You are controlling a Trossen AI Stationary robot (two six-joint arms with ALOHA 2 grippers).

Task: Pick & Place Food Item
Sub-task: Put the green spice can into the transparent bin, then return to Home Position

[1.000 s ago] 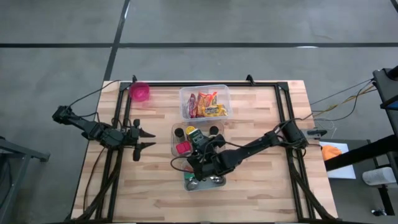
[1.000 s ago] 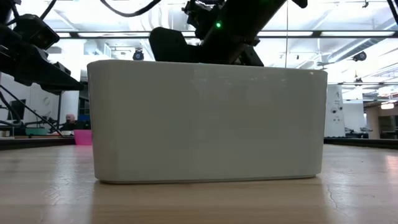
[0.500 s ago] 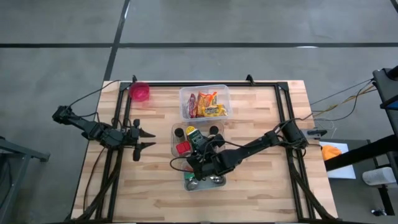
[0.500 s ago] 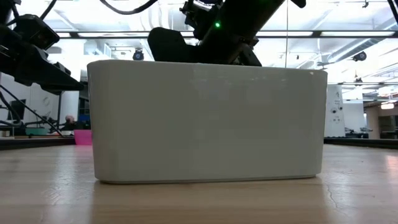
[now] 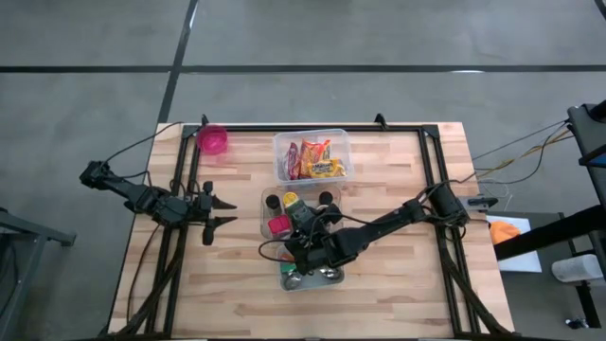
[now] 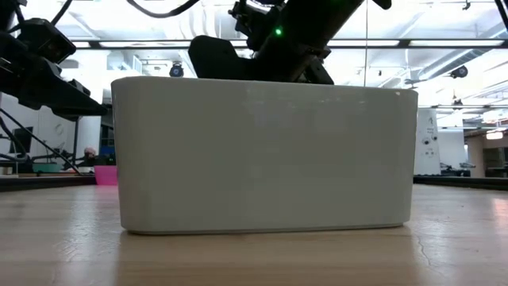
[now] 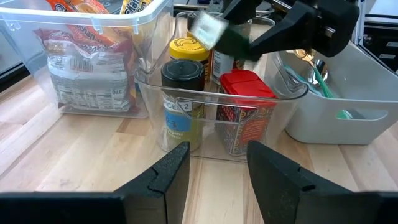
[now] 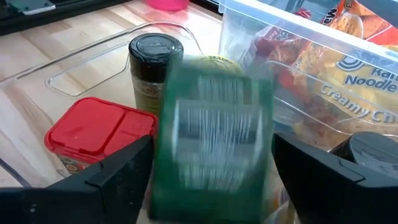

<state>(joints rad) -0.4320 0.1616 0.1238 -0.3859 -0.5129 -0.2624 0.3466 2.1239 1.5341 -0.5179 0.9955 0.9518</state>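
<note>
The green packet (image 8: 214,134) sits between my right gripper (image 8: 211,180)'s fingers, over the clear spice bin (image 5: 266,216), and it reads blurred in the right wrist view. I cannot tell whether the fingers have hold of it or have just let go; the gap on either side looks wide, so I judge this as the release, or close to it. In the left wrist view the same packet (image 7: 208,27) shows as a pale smear above the yellow-lidded jar (image 7: 188,50), not yet resting on anything I can see.

Inside the spice bin, right under the packet, stand a black-lidded jar (image 8: 153,71) and a red-lidded box (image 8: 99,130). Just beyond the bin is the clear tub of noodle packets (image 5: 311,156); on the bin's other side is the grey cutlery caddy (image 7: 348,106).

So I judge the pick as done and the carry as done or nearly so; what is left is the packet settling in the bin and my right arm backing out.

My left gripper (image 5: 220,210) waits well away from the bin, toward the left edge of the counter (image 5: 398,284), fingers parted and empty. A pink cup (image 5: 212,139) sits at the far corner.
</note>
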